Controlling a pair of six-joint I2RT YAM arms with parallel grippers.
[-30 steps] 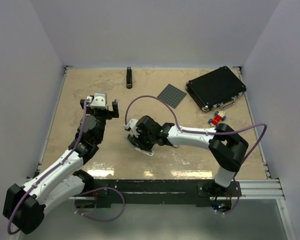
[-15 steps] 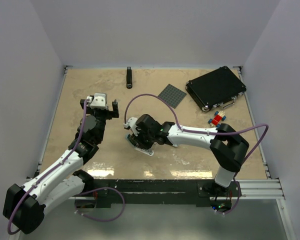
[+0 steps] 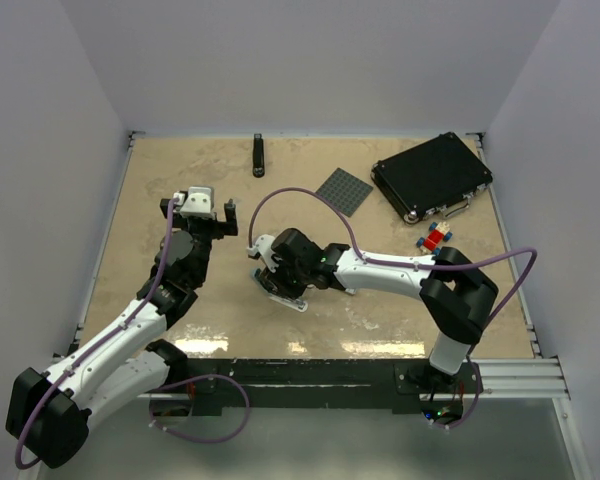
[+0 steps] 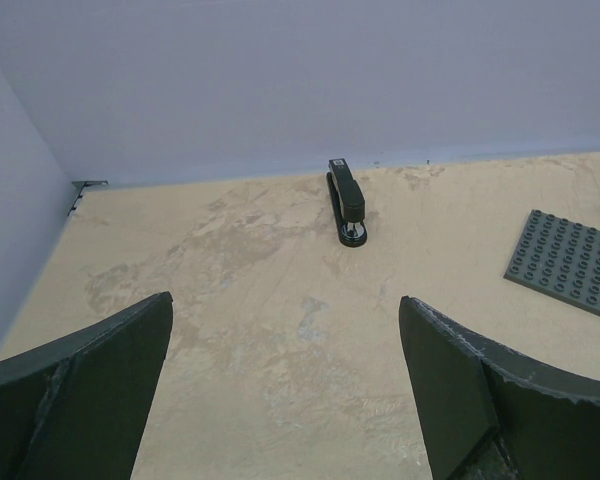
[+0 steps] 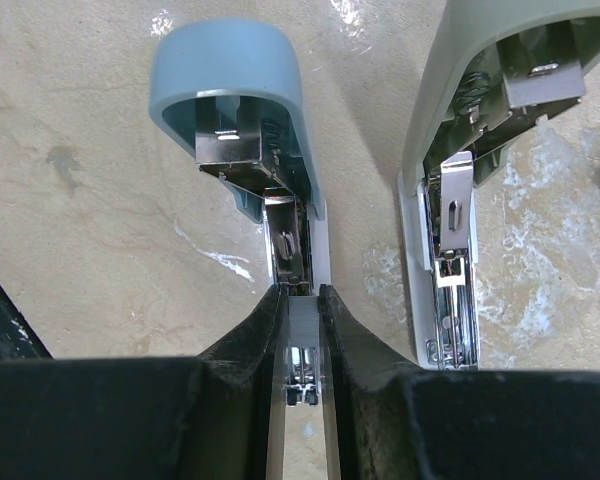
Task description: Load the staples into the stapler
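Observation:
Two staplers lie open on the table under my right gripper (image 3: 271,272). In the right wrist view a pale blue one (image 5: 230,70) lies on the left and a grey-green one (image 5: 490,40) on the right, both with silvery metal inside. My right gripper (image 5: 300,295) is shut on a grey strip of staples (image 5: 302,320), held right over the metal channel of the pale blue one. My left gripper (image 3: 208,206) is open and empty above the table's left side, away from the staplers. I cannot make out the white box or the grey-blue tray.
A slim black stapler (image 3: 259,155) lies at the back wall and also shows in the left wrist view (image 4: 346,203). A grey studded baseplate (image 3: 343,191), a black case (image 3: 432,176) and red-and-blue bricks (image 3: 435,238) sit at the back right.
My right gripper has crept very slightly left over the pale blue stapler. The left arm has not moved.

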